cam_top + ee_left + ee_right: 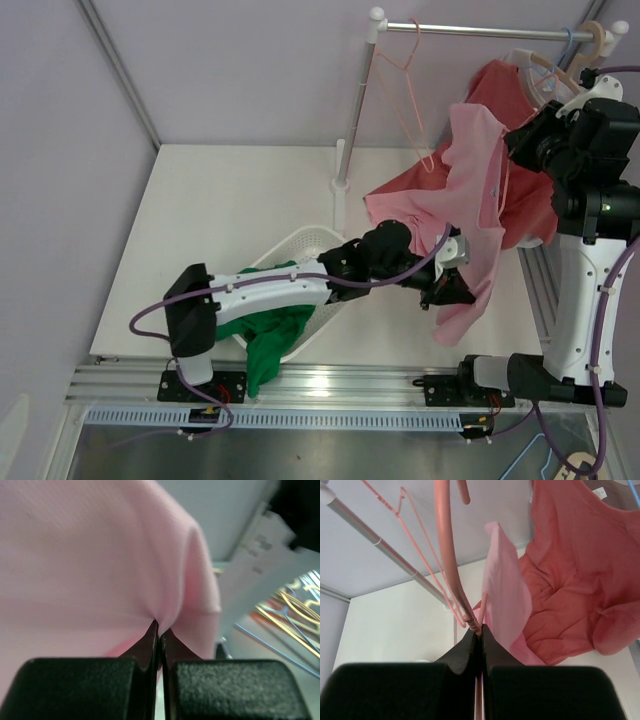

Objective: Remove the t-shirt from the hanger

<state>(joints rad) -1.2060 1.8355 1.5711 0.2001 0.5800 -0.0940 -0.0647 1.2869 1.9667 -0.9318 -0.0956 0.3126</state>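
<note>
Step in hand: pulling off. Left gripper (159,628) is clenched on the pink t-shirt (472,190), which drapes beside the hanger (447,555). Right gripper (478,630) is clamped on the hanger's wire. Next move likely calls for the left to draw the cloth clear while the right holds firm.

t-shirt (475,170) is plain pale pink; hanger (445,555) more of a salmon pink. Other shirt (405,195) is coral red; cloth (268,345) bright green; basket (300,245) white.

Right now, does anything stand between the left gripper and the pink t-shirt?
Nothing visible does. The left gripper is already shut on a fold of the pink t-shirt. The right gripper pinches the twisted neck of the pink hanger.
</note>
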